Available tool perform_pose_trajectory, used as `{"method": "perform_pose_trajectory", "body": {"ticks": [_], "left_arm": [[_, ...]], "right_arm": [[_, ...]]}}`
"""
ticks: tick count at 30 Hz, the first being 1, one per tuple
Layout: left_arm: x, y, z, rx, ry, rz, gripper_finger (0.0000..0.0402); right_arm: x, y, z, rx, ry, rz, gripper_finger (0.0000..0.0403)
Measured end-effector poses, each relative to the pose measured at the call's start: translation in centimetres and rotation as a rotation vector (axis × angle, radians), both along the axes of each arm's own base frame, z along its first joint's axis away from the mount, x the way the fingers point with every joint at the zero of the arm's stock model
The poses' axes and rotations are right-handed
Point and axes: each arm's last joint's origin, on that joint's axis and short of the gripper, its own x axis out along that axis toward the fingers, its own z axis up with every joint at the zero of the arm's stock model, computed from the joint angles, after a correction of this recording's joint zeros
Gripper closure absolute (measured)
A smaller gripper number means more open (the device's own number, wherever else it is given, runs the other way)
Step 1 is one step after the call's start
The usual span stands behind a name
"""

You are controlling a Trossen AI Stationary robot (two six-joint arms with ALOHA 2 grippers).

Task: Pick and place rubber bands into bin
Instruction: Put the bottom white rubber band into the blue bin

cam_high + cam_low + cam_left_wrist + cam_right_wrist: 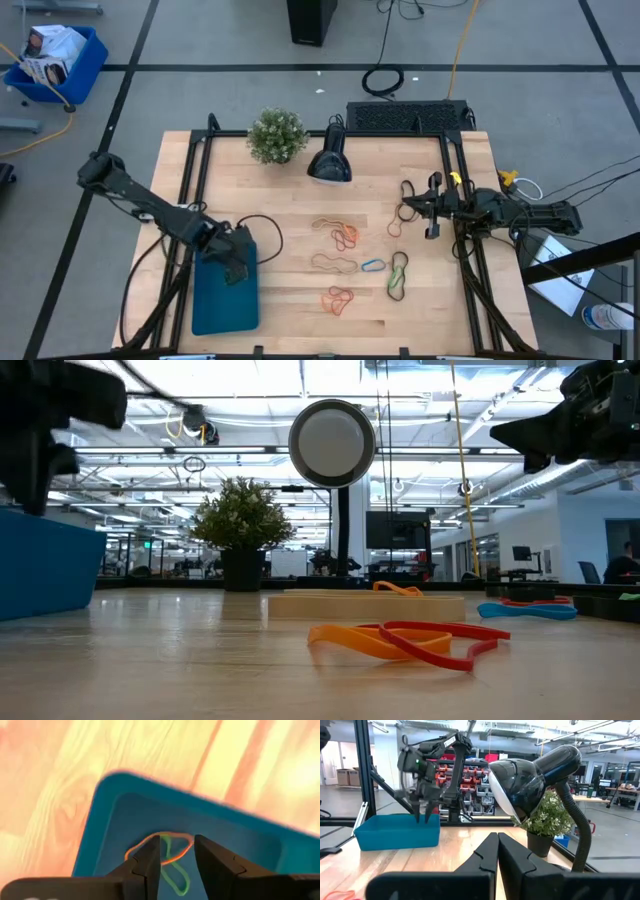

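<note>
**Clearly a release over the bin**

Over the teal bin (120, 800), the left gripper (177, 857) has its fingers parted and empty; orange and green rubber bands (172, 870) lie beneath. Best lift straight up. More bands (345, 265) wait mid-table. The right gripper (497, 847) rests closed nearby.

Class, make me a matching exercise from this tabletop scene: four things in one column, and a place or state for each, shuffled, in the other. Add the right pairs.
Things
1. left gripper
2. right gripper
3. potted plant
4. bin

Places or states
A. shut, at the table's right side
B. at the table's back edge, beside the lamp
C. open, above the bin
D. teal, an orange and a green rubber band inside

Pairs: 1-C, 2-A, 3-B, 4-D
</note>
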Motion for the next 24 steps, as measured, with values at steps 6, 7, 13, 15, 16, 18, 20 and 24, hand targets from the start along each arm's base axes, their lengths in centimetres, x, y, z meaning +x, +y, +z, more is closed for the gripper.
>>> {"method": "perform_pose_trajectory", "body": {"ticks": [6, 7, 13, 15, 16, 18, 20, 24], "left_arm": [[-0.7, 1.1, 2.8, 0.144, -0.299, 0.048, 0.0274], [-0.8, 1.2, 3.2, 0.167, -0.339, 0.038, 0.0274], [-1.1, 1.6, 4.8, 0.248, -0.494, -0.008, 0.0275], [-1.0, 1.6, 4.9, 0.267, -0.509, -0.037, 0.0275], [-1.0, 1.6, 4.9, 0.276, -0.51, -0.049, 0.0275], [-1.0, 1.6, 4.9, 0.282, -0.508, -0.057, 0.0274], [-1.0, 1.6, 4.8, 0.287, -0.506, -0.057, 0.0275], [-0.9, 1.6, 4.8, 0.316, -0.507, -0.088, 0.0275]], "right_arm": [[-0.1, 0.0, 0.8, -0.027, -0.083, -0.005, 0.0399], [-0.2, 0.0, 0.9, -0.026, -0.088, -0.005, 0.0399], [-0.1, 0.0, 0.8, 0.007, -0.084, 0.002, 0.0398], [-0.1, 0.0, 0.8, 0.023, -0.086, 0.008, 0.0393], [-0.1, 0.0, 0.8, 0.025, -0.086, 0.008, 0.0387], [-0.1, 0.0, 0.8, 0.025, -0.087, 0.007, 0.0369], [-0.2, 0.0, 0.8, 0.037, -0.094, 0.008, 0.0344], [-0.2, 0.0, 0.9, 0.109, -0.112, 0.013, 0.0293]]}}
